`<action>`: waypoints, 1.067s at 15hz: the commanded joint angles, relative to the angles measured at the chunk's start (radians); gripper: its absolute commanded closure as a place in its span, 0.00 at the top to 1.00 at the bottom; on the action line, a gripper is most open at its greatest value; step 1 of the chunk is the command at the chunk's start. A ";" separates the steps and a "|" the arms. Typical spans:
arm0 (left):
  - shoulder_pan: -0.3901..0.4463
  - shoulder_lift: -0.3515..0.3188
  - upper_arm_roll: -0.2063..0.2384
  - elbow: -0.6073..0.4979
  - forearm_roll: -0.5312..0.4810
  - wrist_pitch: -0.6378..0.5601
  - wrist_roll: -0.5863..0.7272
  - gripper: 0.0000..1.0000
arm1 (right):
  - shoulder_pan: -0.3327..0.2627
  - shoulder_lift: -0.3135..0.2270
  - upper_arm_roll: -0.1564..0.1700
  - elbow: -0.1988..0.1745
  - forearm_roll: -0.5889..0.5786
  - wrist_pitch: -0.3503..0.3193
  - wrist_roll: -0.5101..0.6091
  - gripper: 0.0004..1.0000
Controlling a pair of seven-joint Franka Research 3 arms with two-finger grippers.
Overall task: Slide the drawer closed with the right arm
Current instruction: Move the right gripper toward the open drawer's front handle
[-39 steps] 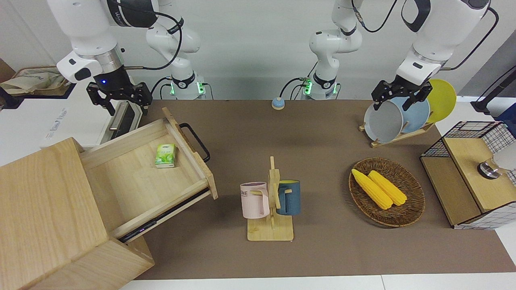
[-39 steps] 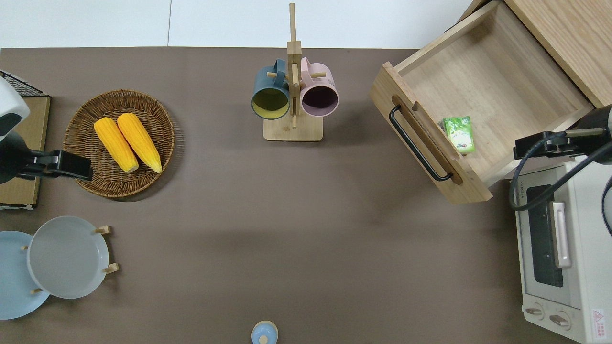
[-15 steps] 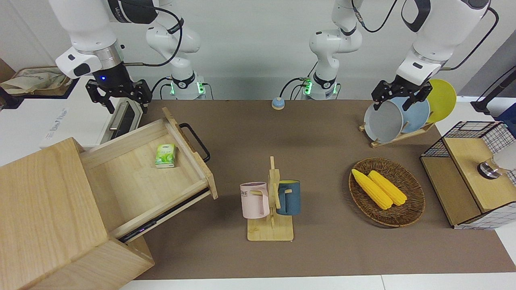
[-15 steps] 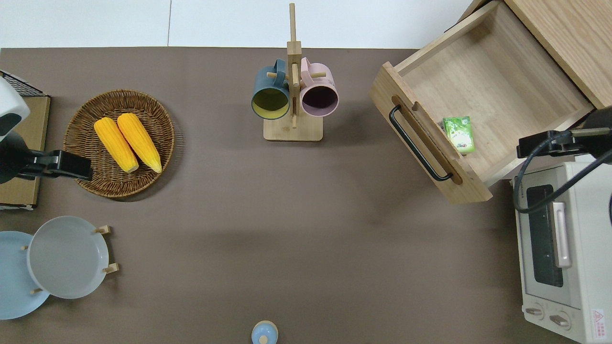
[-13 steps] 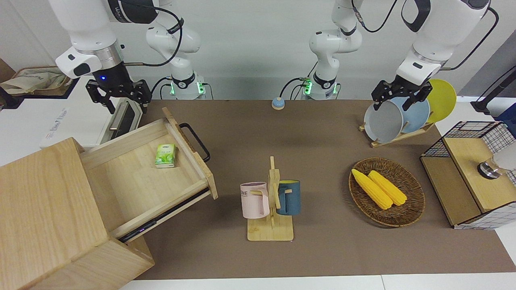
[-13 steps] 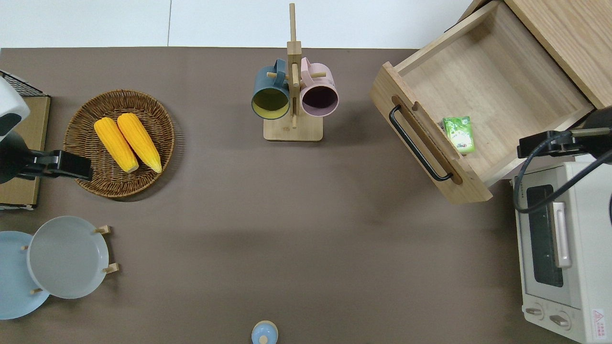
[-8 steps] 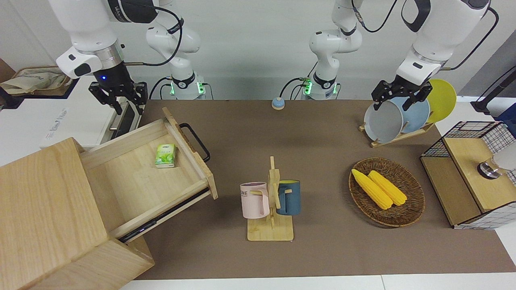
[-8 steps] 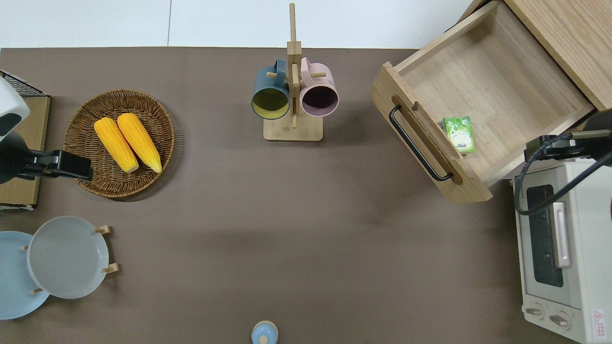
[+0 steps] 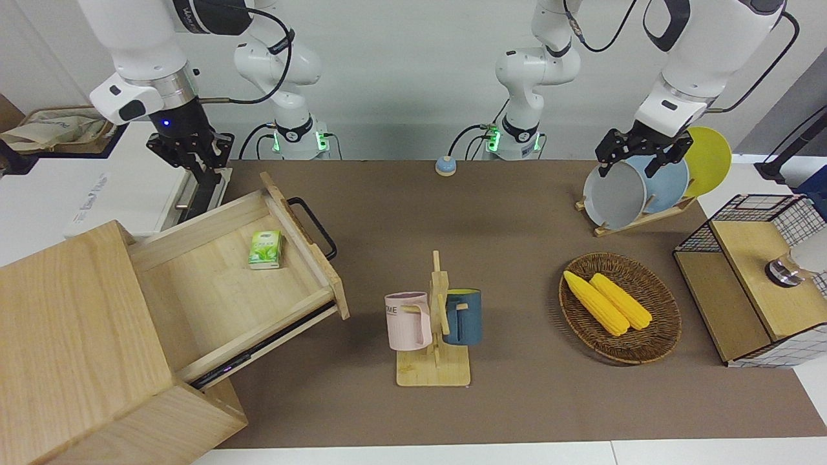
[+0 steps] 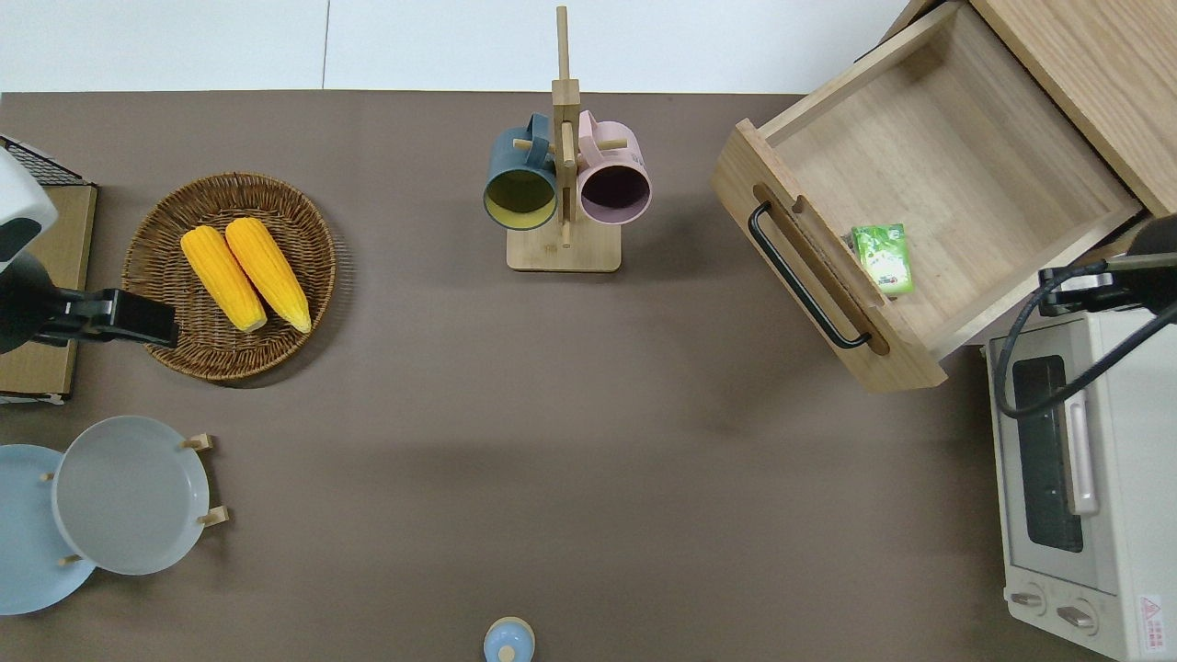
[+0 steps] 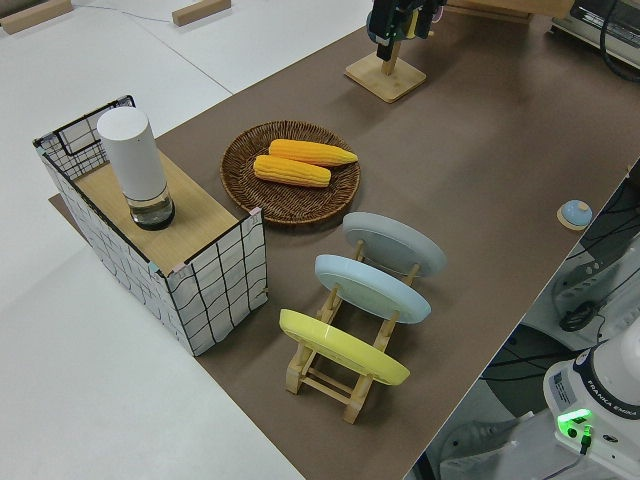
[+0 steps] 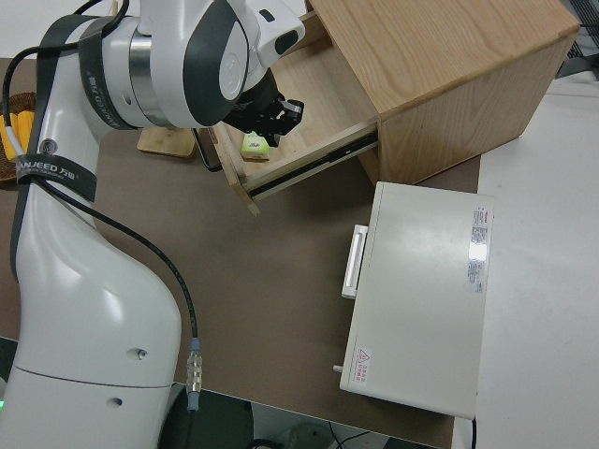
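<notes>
The drawer point(image 9: 219, 290) stands pulled far out of the pale wood cabinet point(image 9: 71, 336), its black loop handle point(image 9: 313, 226) facing the table's middle. A small green packet point(image 9: 265, 249) lies inside, near the drawer's front panel. My right gripper point(image 9: 197, 169), with the blue wrist light above it, hangs shut and empty. In the overhead view it is over the gap between the drawer's side wall point(image 10: 1030, 294) and the white toaster oven point(image 10: 1103, 478), well away from the handle point(image 10: 800, 276). The left arm is parked, its gripper point(image 9: 636, 165) open.
A mug rack point(image 9: 433, 323) with a pink and a blue mug stands mid-table, close to the drawer front. A wicker basket point(image 9: 665, 323) with two corn cobs, a plate rack point(image 9: 604, 227) and a mesh-sided wood box point(image 9: 756, 278) lie toward the left arm's end; a small blue knob sits at the table's edge between the arms.
The right gripper's fingers went from spread wide to shut. It shifted slightly toward the right arm's end of the table. The drawer and the left arm have not moved.
</notes>
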 commanded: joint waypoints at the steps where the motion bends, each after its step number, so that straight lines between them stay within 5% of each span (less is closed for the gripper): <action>1: -0.007 -0.003 0.000 0.010 0.018 -0.018 -0.010 0.99 | -0.008 -0.006 0.008 0.014 0.011 -0.027 -0.011 0.00; 9: -0.007 -0.004 0.000 0.010 0.018 -0.018 -0.010 0.99 | 0.030 -0.008 0.025 0.120 -0.009 -0.149 0.071 0.00; 16: -0.007 -0.004 0.000 0.010 0.018 -0.018 -0.010 0.99 | 0.153 -0.010 0.027 0.131 -0.148 -0.177 0.170 0.00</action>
